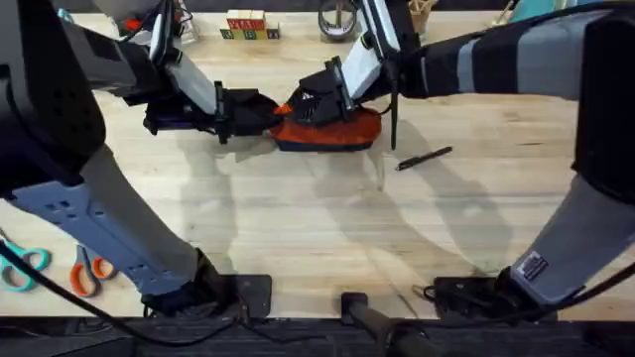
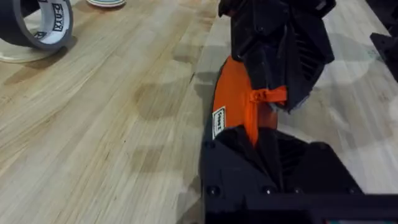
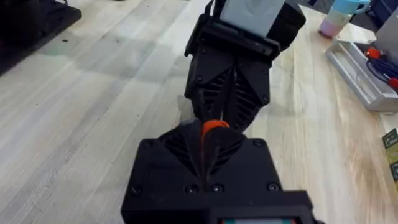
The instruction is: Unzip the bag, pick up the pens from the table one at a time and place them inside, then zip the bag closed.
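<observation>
Orange fabric is what both arms are working on: the bag (image 1: 332, 129) lies on the table (image 1: 298, 218) in the far middle, with its dark base strip along the near edge. The left gripper (image 1: 260, 113) is at the bag's left end and looks closed on the cloth there; in the left wrist view its black fingers (image 2: 245, 146) pinch the end of the pouch beside a small white label. The right gripper (image 1: 316, 107) sits on top of the bag, and in the right wrist view a bit of orange — probably the zipper pull (image 2: 267, 95) — is squeezed between its fingers (image 3: 214, 146), so I judge it closed on the pull.

One black pen (image 1: 425, 158) lies on the table to the right of the bag, apart from it. A black cable from the right arm hangs just beside the bag's right end.

Such a pouch is soft and light, so it will fold or slide if pulled from one side — one end must be held firm while the zipper is drawn. A pen is stiff, thin and smooth, so it is best taken across its middle.
</observation>
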